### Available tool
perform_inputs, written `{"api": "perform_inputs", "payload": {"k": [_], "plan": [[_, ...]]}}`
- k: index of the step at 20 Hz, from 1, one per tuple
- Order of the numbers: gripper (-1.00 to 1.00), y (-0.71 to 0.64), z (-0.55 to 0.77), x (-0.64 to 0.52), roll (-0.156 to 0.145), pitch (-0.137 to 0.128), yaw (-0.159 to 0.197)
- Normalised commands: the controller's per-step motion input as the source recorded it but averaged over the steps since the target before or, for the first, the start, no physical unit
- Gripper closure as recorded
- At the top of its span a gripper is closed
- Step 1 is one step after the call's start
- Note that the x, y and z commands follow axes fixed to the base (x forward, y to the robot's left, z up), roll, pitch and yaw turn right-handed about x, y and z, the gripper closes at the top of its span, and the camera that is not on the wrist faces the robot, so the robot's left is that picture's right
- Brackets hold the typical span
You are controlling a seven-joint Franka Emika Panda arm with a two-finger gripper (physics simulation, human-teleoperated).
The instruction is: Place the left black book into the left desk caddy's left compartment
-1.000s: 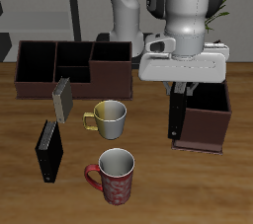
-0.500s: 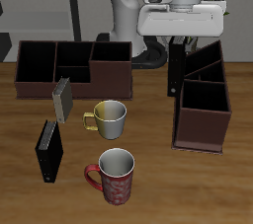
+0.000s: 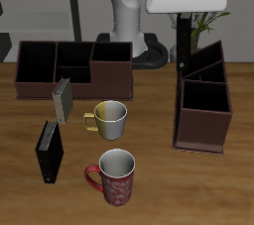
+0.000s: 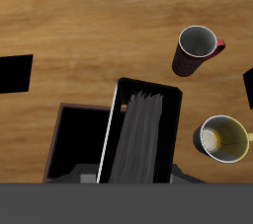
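The black book (image 3: pixel 185 39) hangs upright above the dark brown desk caddy (image 3: pixel 203 110); open air surrounds it; the caddy's compartments lie open from above; the yellow and white mug (image 3: pixel 109 118) and red patterned mug (image 3: pixel 116 175) stand well apart.

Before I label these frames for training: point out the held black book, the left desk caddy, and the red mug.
black book (image 3: pixel 185 39), exterior view, its spine.
left desk caddy (image 3: pixel 203 135), exterior view, its front wall.
red mug (image 3: pixel 117 186), exterior view, its outer side.

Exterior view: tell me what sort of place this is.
Probably a simulated office or study desk: a wooden table with desk caddies, books and mugs, and a plant behind.
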Motion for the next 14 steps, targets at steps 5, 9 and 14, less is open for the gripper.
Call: {"api": "perform_inputs", "payload": {"k": [5, 9, 14], "plan": [[1.0, 0.33, -0.04, -0.5, 0.048, 0.015, 0.023], [1.0, 0.17, -0.01, -0.43, 0.017, 0.007, 0.003], [1.0, 0.07, -0.07, -0.4, 0.036, 0.01, 0.029]]}}
